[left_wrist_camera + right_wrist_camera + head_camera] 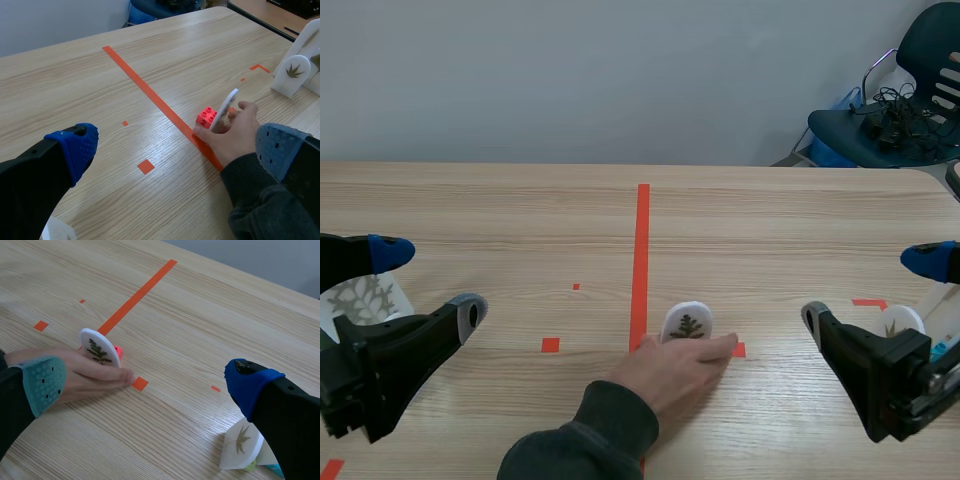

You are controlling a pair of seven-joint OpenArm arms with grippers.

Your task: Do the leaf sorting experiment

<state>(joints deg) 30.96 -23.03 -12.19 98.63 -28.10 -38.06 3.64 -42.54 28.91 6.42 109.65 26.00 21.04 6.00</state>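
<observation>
Pale wooden desk (pixel 770 220) below grey wall. White oval leaf card (pixel 687 322) on red brick (pixel 206 117), steadied by person's hand (pixel 670 378); stands at 9 o'clock from right tool (pixel 870 290), farther from left tool (pixel 429 282). Both tools released, empty.

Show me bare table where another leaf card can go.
Free: the far table either side of the tape line, and between the left gripper and the hand. Crowded: around the hand's leaf card, and by the right gripper and its cards.
</observation>
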